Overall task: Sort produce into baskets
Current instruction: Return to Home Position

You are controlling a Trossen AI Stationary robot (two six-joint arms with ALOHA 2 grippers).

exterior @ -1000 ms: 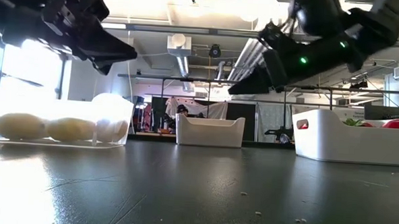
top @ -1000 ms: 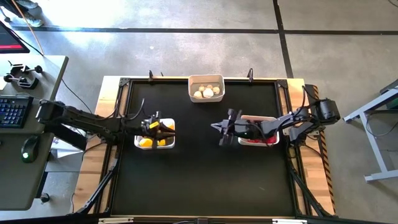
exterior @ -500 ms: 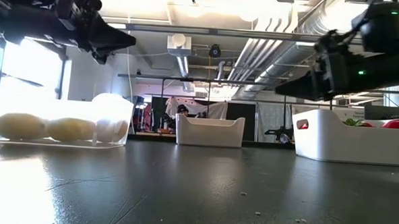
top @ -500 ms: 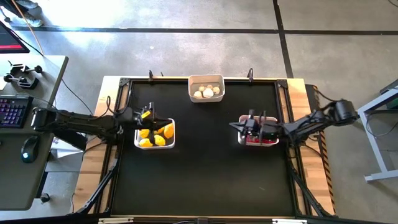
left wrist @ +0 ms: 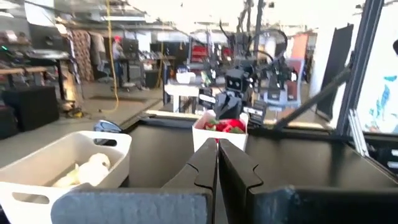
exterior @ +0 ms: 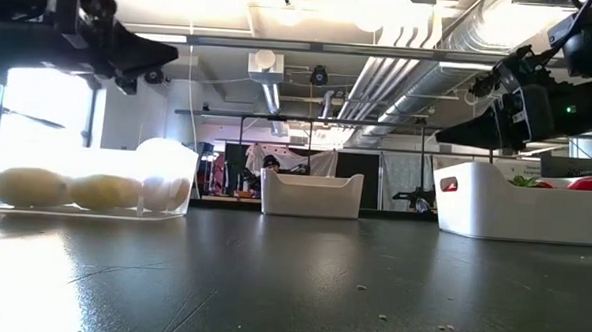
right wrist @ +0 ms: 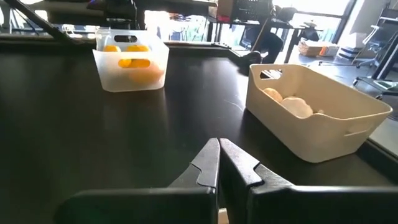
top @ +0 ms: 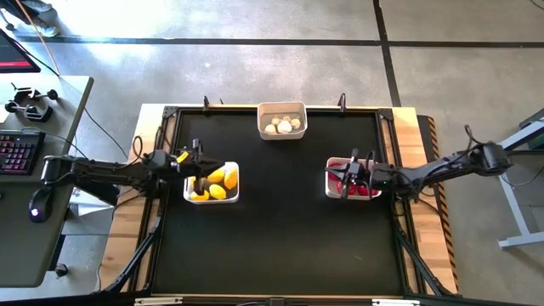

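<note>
On the left, the left claw (left wrist: 217, 146) hangs over the clear bin (right wrist: 106, 74) of lemons (top: 218, 178), fingers pressed together on nothing. At the back middle of the surface (top: 280, 246), the garlic (right wrist: 292, 106) lies in its white bin (right wrist: 298, 134). On the right, the right claw (right wrist: 219, 149), likewise closed and empty, hangs over the tomato bin (exterior: 484, 209). Everything looks sorted. The risk on the way home is that a low claw catches a bin wall and drags or tips it.

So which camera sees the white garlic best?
The high view: it looks straight down into the bin, so the garlic shows unhidden. Both wrist views catch only some bulbs over the bin's wall, and in the low view that wall hides them completely.
</note>
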